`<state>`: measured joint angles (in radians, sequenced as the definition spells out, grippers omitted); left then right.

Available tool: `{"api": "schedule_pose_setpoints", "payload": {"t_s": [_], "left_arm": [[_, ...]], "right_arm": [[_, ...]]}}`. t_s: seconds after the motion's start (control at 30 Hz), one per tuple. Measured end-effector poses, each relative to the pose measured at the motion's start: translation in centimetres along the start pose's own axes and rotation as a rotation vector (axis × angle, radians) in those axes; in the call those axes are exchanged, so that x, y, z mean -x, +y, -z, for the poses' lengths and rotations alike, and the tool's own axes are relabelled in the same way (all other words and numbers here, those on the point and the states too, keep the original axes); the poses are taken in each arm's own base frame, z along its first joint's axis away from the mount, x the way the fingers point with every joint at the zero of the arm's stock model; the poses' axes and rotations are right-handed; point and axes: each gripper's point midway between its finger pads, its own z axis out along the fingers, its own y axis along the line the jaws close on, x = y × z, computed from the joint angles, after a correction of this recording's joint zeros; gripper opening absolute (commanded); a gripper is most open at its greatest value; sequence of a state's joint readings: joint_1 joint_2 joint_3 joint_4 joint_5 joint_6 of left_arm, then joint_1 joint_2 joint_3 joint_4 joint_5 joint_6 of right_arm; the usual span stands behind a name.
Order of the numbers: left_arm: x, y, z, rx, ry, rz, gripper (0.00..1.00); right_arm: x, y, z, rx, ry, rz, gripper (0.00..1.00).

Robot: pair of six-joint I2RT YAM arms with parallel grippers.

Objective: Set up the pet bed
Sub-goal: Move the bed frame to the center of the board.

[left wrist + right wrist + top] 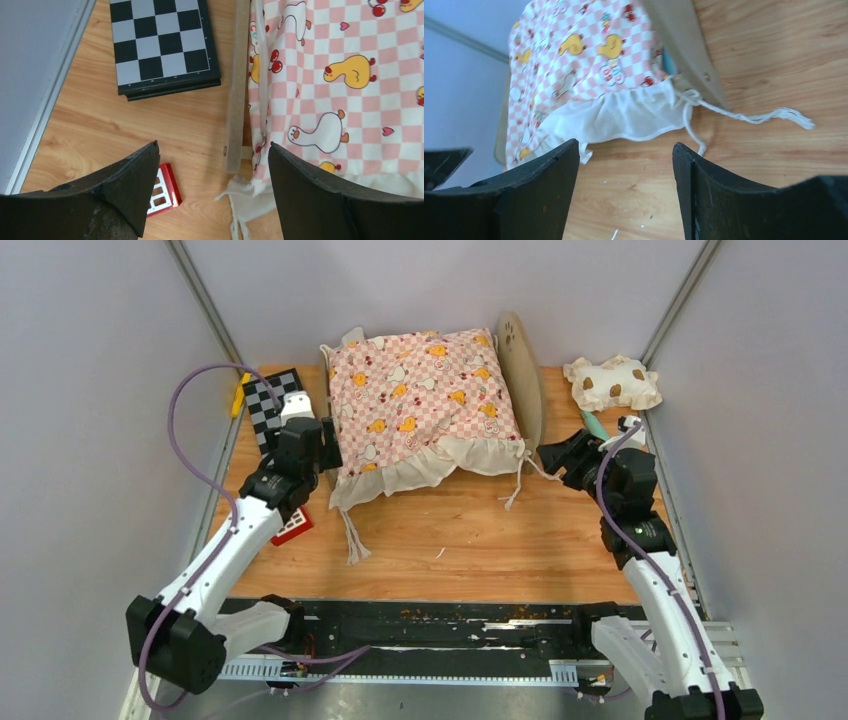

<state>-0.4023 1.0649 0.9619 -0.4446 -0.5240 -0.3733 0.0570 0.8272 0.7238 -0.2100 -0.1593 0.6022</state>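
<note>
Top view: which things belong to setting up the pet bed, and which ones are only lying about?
For the job: bed; probably also the cushion lying on it and the pillow.
Lying about: chessboard, red item, yellow item.

Top overhead; wrist cams close, share pet bed point(236, 85).

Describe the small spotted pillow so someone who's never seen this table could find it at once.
Start at the big pink checkered cushion covering the pet bed in the middle of the wooden table. Look right, past the bed's rounded headboard, to the far right corner, where the small cream pillow lies. It has brown spots, not ducks and checks.
</note>
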Motion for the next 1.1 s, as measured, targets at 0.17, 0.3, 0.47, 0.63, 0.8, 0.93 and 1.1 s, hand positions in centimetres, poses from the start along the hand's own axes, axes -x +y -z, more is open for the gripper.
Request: {"api": "schedule_pose_setpoints", "payload": {"t_s": [0.17, 0.3, 0.47, 0.63, 0.8, 0.93, 1.1], "left_arm": [[-1.5, -0.3, -3.5, 0.013, 0.069, -0.007, 0.77], [-3.0, -1.4, -6.0, -0.001, 0.131, -0.035, 0.65], [-3.7, -1.2, -7.3, 0.025, 0.159, -0.046, 0.51], [-3.3, -0.5, -7.6, 0.047, 0.143, -0.023, 0.3], [-3.5, -1.2, -7.7, 0.009, 0.145, -0.011, 0.15], [-3.6, -1.6, -7.7, -0.021, 0.141, 0.003, 0.05], [-3.9, -2.4, -7.0, -0.066, 0.117, 0.043, 0.02]], "right_arm": [[-1.4, 3.2, 2.2, 0.098, 0.038, 0.088, 0.61], [-2.2, 3.5, 3.9, 0.11, 0.057, 0.132, 0.59], [-2.2, 3.3, 6.2, 0.111, 0.038, 0.171, 0.58], [-2.1, 3.0, 7.3, 0.107, 0.023, 0.194, 0.58], [-2.6, 2.7, 7.7, 0.099, 0.039, 0.196, 0.58], [-2.7, 2.6, 8.2, 0.102, 0.038, 0.201, 0.58], [-2.7, 3.0, 8.6, 0.125, 0.038, 0.211, 0.56]]}}
